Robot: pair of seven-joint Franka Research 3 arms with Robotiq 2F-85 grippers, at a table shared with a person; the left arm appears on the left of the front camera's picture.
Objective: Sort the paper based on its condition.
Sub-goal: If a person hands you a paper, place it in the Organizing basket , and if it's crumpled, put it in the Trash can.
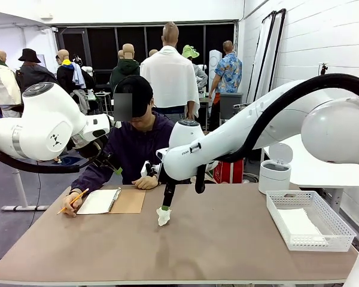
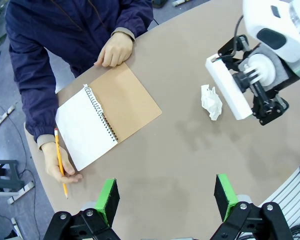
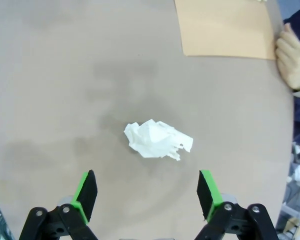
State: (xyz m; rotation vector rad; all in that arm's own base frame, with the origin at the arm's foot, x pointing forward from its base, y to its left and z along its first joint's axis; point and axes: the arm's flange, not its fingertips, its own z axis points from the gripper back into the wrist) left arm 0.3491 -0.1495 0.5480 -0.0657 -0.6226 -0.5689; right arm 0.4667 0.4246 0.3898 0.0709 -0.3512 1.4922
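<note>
The right gripper [image 3: 146,192], fingers spread, hangs over a crumpled paper [image 3: 159,139] on the brown table [image 1: 227,239]; left gripper [image 2: 166,199] spread too. Notebook [image 1: 110,201] and basket [image 1: 310,219] sit well apart.

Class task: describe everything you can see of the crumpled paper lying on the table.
The crumpled paper is a thin white sheet scrunched into a loose, jagged wad, with small punched holes at one edge. It rests on the bare brown table, near its middle, touching nothing else. The open right end effector hangs directly above it.

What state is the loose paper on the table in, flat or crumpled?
Crumpled: the paper is a wadded white lump with irregular folds, lying alone on the table.
</note>
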